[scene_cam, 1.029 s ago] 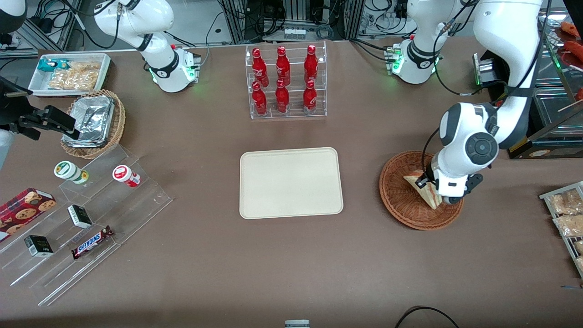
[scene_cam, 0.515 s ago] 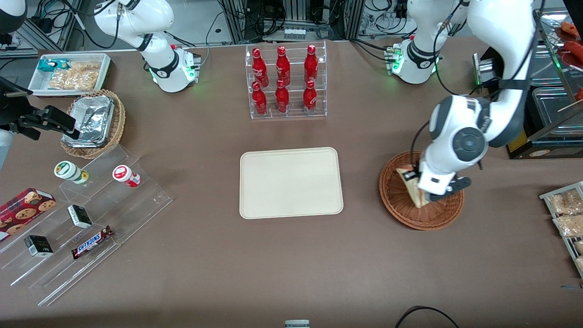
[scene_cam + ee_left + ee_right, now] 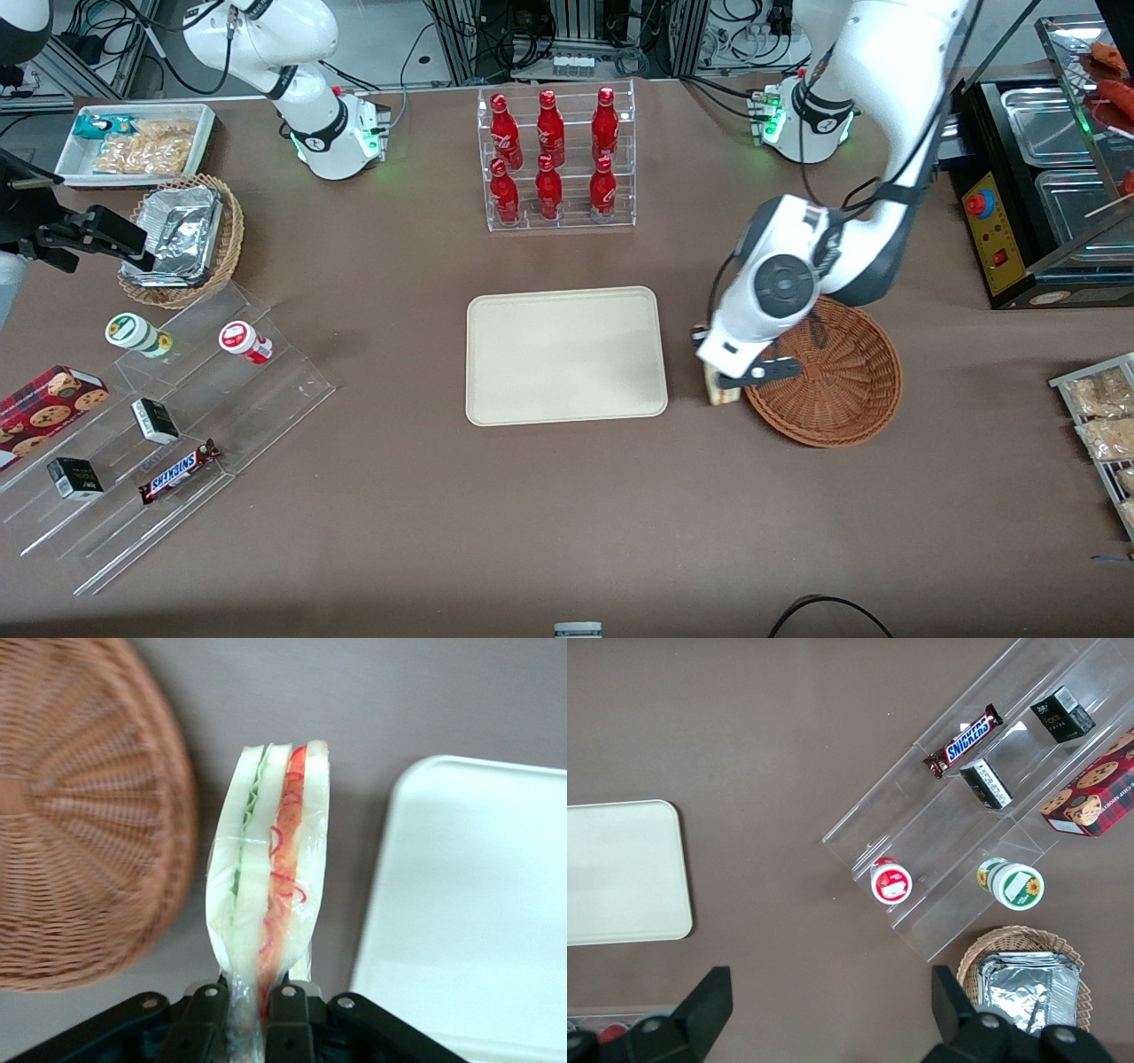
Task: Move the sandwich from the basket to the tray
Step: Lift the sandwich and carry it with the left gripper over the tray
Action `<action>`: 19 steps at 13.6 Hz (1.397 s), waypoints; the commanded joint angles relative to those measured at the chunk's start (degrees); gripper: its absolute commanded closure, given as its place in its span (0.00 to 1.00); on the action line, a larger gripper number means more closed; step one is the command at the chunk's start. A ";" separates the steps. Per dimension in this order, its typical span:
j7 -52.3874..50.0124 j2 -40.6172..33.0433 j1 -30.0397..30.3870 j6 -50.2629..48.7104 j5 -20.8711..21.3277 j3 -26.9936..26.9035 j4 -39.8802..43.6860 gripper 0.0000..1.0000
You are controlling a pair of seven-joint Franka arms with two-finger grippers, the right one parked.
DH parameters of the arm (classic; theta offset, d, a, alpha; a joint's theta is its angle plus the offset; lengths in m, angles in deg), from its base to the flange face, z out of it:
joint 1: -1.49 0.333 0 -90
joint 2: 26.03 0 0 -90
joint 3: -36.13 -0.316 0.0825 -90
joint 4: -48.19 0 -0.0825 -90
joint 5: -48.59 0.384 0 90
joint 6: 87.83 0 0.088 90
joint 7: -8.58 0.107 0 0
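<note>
My left gripper [image 3: 719, 377] [image 3: 252, 1005] is shut on the wrapped sandwich [image 3: 268, 868], a pale bread wedge with red and light green layers. It hangs above the bare table between the reddish-brown wicker basket [image 3: 833, 372] [image 3: 80, 824] and the cream tray [image 3: 565, 354] [image 3: 478, 912]. In the front view only a small end of the sandwich [image 3: 716, 392] shows under the wrist, beside the basket's rim. Nothing lies in the basket, and nothing lies on the tray.
A clear rack of red bottles [image 3: 554, 159] stands farther from the front camera than the tray. Toward the parked arm's end lie a clear stepped shelf [image 3: 177, 425] with snacks, a tan basket of foil trays [image 3: 182, 239] and a white snack bin [image 3: 137, 142]. A black appliance [image 3: 1036, 204] sits near the working arm.
The gripper has lifted the sandwich out of the basket and carried it toward the tray, now past the basket's rim. The basket is left empty.
</note>
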 commanded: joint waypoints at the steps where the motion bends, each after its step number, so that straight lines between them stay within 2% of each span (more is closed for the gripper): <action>1: -0.18 3.06 -4.21 -1.18 -2.69 -0.56 5.35 0.93; 13: -15.73 17.73 -18.72 -1.10 -1.73 -0.73 23.02 0.94; 19: -16.53 20.99 -19.52 -1.10 -0.94 -0.91 27.60 0.94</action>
